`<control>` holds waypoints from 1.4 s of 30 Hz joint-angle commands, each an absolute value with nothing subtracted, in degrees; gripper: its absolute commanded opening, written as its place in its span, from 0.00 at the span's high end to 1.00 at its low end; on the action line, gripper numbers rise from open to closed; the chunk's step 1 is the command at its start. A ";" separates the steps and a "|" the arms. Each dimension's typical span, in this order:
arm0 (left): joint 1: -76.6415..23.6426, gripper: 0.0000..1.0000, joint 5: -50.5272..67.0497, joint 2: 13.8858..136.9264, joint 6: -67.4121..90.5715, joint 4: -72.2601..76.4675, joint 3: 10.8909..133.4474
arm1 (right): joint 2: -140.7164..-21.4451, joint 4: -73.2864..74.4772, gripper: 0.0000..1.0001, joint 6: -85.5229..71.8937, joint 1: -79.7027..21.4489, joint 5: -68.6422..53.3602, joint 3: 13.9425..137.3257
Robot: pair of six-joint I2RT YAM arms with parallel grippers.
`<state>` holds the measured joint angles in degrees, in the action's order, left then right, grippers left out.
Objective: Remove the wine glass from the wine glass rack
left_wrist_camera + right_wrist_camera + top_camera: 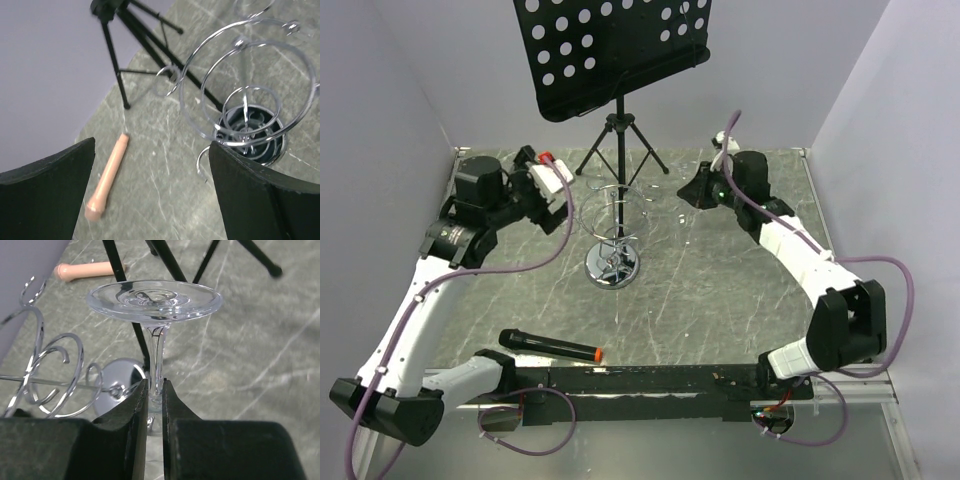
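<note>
Glass (pixel 155 297): stem pinched in right claw (pixel 154 402), foot pointing away from the wrist. It hangs above the bench (pixel 250 355), beside the rack (pixel 50 370), apparently clear of its loops. Left claw (pixel 150 165) gapes empty beside the rack. Judgement: light, rigid, slick, brittle, with the thin stem the weakest point. Stem hold suits; squeeze modestly, avoid knocking the wire.

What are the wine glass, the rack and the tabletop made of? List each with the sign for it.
Wine glass: clear glass, glossy; the background shows through foot and stem.
Wine glass rack: bent metal wire and round base, likely chrome-plated; mirror-bright reflections.
Tabletop: grey-green with pale veins, marble-like; could be stone or a printed laminate.
</note>
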<state>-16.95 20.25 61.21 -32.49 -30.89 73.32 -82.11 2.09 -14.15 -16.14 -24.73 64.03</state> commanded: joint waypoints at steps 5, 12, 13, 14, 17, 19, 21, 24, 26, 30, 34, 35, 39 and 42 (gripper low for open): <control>-30.48 0.00 16.45 64.33 -39.11 -21.72 76.11 | -74.89 18.52 1.00 -23.73 -12.40 -33.20 70.92; -42.53 0.00 13.09 70.21 -37.01 -16.08 79.18 | -73.83 24.78 1.00 -30.57 -5.20 -46.74 70.76; -43.58 0.00 13.70 71.27 -36.57 -16.43 80.15 | -73.57 24.52 1.00 -31.98 -4.40 -49.02 69.97; -44.38 0.00 14.23 71.89 -36.39 -16.52 80.68 | -73.13 24.52 1.00 -33.47 -3.61 -50.70 69.26; -47.01 0.00 15.55 72.86 -38.13 -16.61 80.43 | -71.64 24.08 1.00 -37.61 -2.11 -54.49 66.37; -47.98 0.00 16.17 72.69 -39.89 -15.91 78.85 | -70.67 24.08 1.00 -39.45 -1.76 -55.11 64.61; -48.77 0.00 17.75 72.07 -42.26 -15.99 77.26 | -70.14 24.34 1.00 -41.13 -1.67 -55.46 63.64; -49.92 0.00 19.94 70.58 -47.35 -16.08 73.93 | -70.66 23.47 1.00 -44.11 -1.67 -56.77 62.58; -50.53 0.00 21.88 69.00 -51.74 -16.17 71.20 | -71.28 23.20 1.00 -46.31 -1.76 -56.95 62.05; -51.85 0.00 25.04 65.66 -61.76 -13.90 64.97 | -71.63 23.55 1.00 -48.95 -2.37 -56.60 60.82; -52.91 0.00 27.15 62.58 -70.03 -4.42 55.92 | -71.02 23.38 1.00 -51.50 -3.60 -56.69 57.40; -53.17 0.00 27.94 61.97 -71.79 -2.05 54.07 | -70.84 22.94 1.00 -52.20 -4.04 -56.95 56.35; -54.93 0.00 29.71 61.00 -77.77 7.36 47.30 | -69.79 20.48 1.00 -54.40 -5.18 -57.66 52.66; -57.12 0.00 30.06 61.61 -79.89 9.84 45.44 | -69.44 20.04 1.00 -55.02 -5.45 -58.09 50.89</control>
<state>-54.85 26.13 62.35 -73.10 0.25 46.59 -72.44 23.55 -50.94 -4.86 -54.76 51.59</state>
